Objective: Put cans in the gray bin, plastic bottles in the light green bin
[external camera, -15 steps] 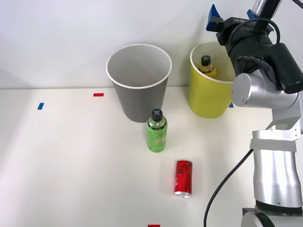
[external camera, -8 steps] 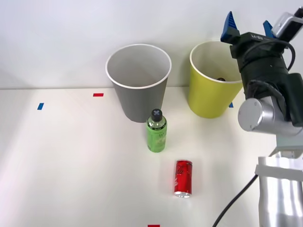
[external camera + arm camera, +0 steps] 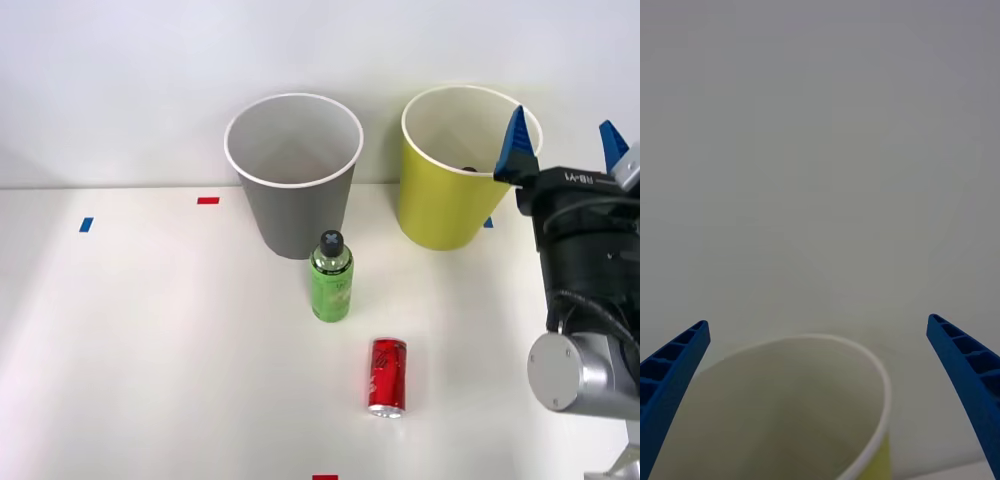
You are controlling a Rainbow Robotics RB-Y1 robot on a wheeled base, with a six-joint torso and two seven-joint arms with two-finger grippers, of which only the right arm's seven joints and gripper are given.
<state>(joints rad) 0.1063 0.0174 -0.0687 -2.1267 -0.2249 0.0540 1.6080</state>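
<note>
The gray bin (image 3: pixel 292 190) stands at the back centre of the table, and the light green bin (image 3: pixel 446 200) stands to its right; the light green bin's white rim (image 3: pixel 865 360) fills the space between my fingers in the wrist view. A dark speck (image 3: pixel 468 169), too small to make out, shows just above its near rim. A bright green plastic bottle (image 3: pixel 331 280) with a black cap stands upright in front of the gray bin. A red can (image 3: pixel 388 375) lies on its side nearer to me. My right gripper (image 3: pixel 565 150) is open and empty, just right of the light green bin, pointing at the wall.
Small red tape marks (image 3: pixel 208 200) and two blue ones (image 3: pixel 86 224) lie on the white table. A white wall rises behind the bins. My arm's silver and black links (image 3: pixel 590 330) stand at the right edge.
The yellow-labelled bottle has dropped from the gripper into the light green bin. My open gripper has since pulled back to the right and lower, away from the bin's mouth.
</note>
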